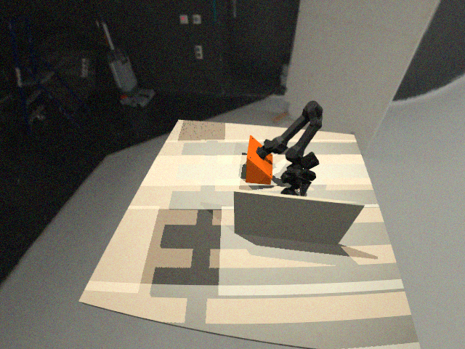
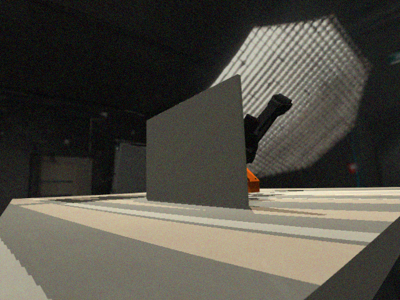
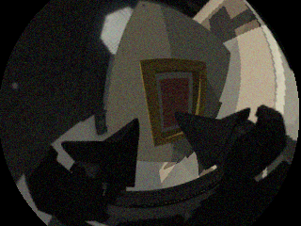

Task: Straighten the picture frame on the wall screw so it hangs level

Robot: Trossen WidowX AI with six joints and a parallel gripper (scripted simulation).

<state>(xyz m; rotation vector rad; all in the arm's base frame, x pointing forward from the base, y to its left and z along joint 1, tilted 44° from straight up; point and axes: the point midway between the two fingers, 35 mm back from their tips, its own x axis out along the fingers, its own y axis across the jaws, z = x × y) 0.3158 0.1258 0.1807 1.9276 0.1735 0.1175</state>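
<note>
1. Wrist view shows the gripper (image 3: 157,145) with its fingers spread partway and nothing between them; it is released, not grasping.
2. Ahead of the fingertips, beyond the gap between them, the picture frame (image 3: 173,102) hangs on the grey wall panel (image 3: 128,75). Its gold border looks tilted, though the camera's own roll makes it hard to say which side is high.
3. My judgement: this is the approach or look step, before any lift. The next move calls for closing in on the frame's edge and gripping it so it can be raised off its notch.
4. Behind the hand, near the arm's base, stands an orange wedge block (image 1: 257,165).
5. From the exterior view the panel's back (image 2: 197,145) hides the frame entirely; nothing appears to lie between hand and frame.
</note>
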